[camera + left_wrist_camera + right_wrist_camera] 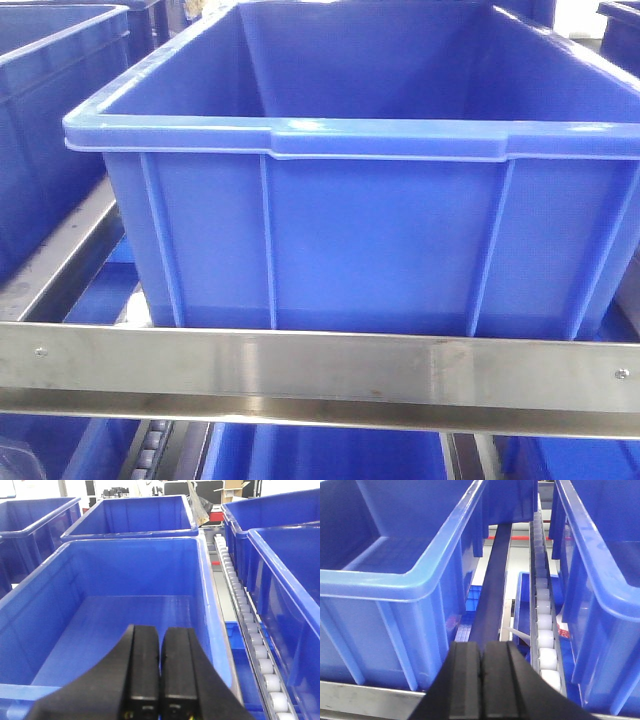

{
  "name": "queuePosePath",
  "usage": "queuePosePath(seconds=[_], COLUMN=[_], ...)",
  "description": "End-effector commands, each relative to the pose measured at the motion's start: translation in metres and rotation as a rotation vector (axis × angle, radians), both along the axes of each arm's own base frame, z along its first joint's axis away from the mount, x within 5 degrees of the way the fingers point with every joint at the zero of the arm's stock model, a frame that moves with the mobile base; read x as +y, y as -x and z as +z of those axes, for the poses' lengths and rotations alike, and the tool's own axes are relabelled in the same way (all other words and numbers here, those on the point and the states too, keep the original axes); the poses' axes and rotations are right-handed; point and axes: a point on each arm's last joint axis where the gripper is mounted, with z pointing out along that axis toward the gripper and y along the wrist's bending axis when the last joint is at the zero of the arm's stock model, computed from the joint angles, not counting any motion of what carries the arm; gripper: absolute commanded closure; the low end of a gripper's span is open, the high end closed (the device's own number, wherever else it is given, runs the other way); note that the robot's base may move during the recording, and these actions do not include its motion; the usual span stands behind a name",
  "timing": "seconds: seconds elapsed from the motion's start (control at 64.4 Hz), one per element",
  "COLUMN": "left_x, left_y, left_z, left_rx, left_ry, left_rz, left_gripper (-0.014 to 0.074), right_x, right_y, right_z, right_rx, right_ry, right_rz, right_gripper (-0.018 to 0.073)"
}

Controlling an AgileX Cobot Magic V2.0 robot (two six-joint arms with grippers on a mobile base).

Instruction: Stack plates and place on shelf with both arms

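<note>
No plates show in any view. The shelf appears as a brushed steel front rail with small screws, running across the bottom of the front view under a blue crate. My left gripper is shut with nothing between its black fingers; it hovers above the near rim of an empty blue crate. My right gripper is also shut and empty. It sits just above the shelf rail, in line with the gap between two crates beside a roller track.
Blue plastic crates fill the rack: one large crate in front, others to the left and right. A white roller track runs between crates. Lower crates show beneath the rail.
</note>
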Motion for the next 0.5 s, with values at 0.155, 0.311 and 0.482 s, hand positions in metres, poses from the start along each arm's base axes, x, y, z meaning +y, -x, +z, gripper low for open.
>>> queuePosePath(seconds=[0.155,0.311,0.482], left_x=[0.000,0.000,-0.001], left_y=[0.011,0.025,0.030], left_z=[-0.019,-0.046,-0.074], left_rx=[-0.110,-0.141,-0.146], left_ry=[-0.006,-0.006,-0.005], left_rz=[0.000,-0.006,-0.013], left_gripper=[0.0514,0.0514,0.0514], right_x=[-0.001,-0.001,-0.001], right_y=[0.001,0.001,0.001], right_z=[0.008,0.008,0.008], right_rx=[-0.099,-0.099,-0.098], right_ry=[0.010,0.010,0.010], right_rz=[-0.007,-0.007,-0.007], right_gripper=[0.0511,0.0511,0.0511])
